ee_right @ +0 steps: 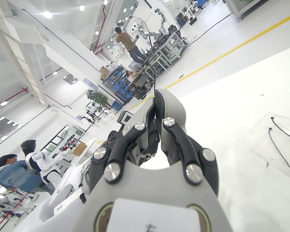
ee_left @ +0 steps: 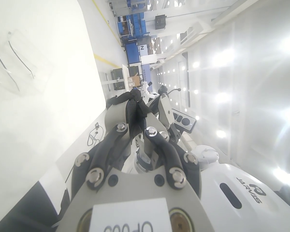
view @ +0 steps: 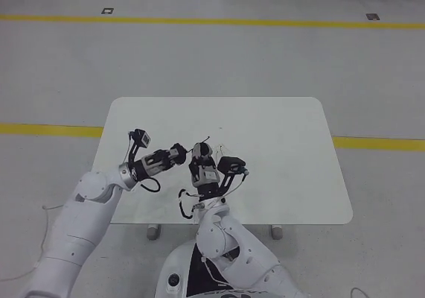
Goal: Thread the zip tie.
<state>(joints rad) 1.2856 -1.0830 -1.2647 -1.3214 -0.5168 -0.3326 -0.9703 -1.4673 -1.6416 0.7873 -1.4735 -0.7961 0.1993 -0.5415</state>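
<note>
White table (view: pixel 286 134), both arms bent inward, tips meeting above its near middle.
Left wrist view: left claw (ee_left: pixel 135 107) pressed together, its load unclear; spare ties (ee_left: pixel 20 60) lie off to the side. Right wrist view: right claw (ee_right: pixel 156 98) clamped on the black zip tie (ee_right: pixel 154 80), which arcs upward.

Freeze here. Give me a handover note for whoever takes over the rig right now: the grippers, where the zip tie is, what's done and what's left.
Right gripper: shut on the black zip tie, whose strap arcs up and away with its far end free.
Left gripper: shut, tip to tip with the right one above the middle of the table. What it pinches cannot be made out.
Spare zip ties: two, lying in a clear tray on the table.
Done: tie picked up, arms brought together.
Left: no closed loop is visible, so the tail probably has yet to be fed through the head.
</note>
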